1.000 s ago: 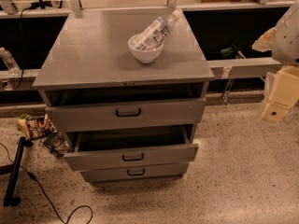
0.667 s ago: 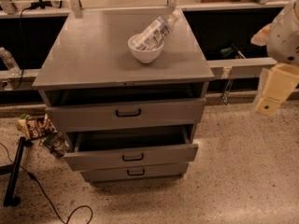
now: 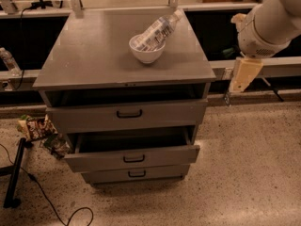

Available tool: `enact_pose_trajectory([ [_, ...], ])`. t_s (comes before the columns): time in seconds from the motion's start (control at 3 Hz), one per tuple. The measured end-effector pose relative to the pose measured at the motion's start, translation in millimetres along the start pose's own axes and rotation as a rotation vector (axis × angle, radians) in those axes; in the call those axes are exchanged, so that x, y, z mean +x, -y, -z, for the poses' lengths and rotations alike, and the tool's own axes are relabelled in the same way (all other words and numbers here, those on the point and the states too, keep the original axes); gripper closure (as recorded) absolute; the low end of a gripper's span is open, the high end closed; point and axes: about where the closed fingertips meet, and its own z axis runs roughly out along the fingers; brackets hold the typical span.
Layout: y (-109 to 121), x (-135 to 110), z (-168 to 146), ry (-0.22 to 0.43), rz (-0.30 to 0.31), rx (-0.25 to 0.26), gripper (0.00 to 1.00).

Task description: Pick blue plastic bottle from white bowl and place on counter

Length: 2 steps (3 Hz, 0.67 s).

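The blue plastic bottle [image 3: 156,31] lies tilted in the white bowl [image 3: 146,54], base down in the bowl and cap pointing up to the back right. The bowl stands on the grey counter [image 3: 89,55], right of its middle. My gripper [image 3: 242,75] hangs off the white arm to the right of the cabinet, beyond the counter's right edge and higher than its top. It is apart from the bottle and the bowl and holds nothing that I can see.
The cabinet's top drawer [image 3: 128,113] is slightly ajar and the middle drawer [image 3: 134,157] is pulled out. Snack bags [image 3: 35,126], a black stand [image 3: 13,175] and a cable lie on the floor at left. A small clear bottle [image 3: 8,61] stands far left.
My arm and gripper have moved left and away from the camera, closer to the cabinet's right side. The bottle and bowl have not moved.
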Motion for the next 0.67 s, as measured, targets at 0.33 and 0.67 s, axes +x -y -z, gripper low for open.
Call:
enact_pose_trajectory([
  [0.33, 39, -1, -18, -0.043, 0.082, 0.166, 0.0],
  [0.67, 104, -12, -19, -0.085, 0.209, 0.393, 0.0],
])
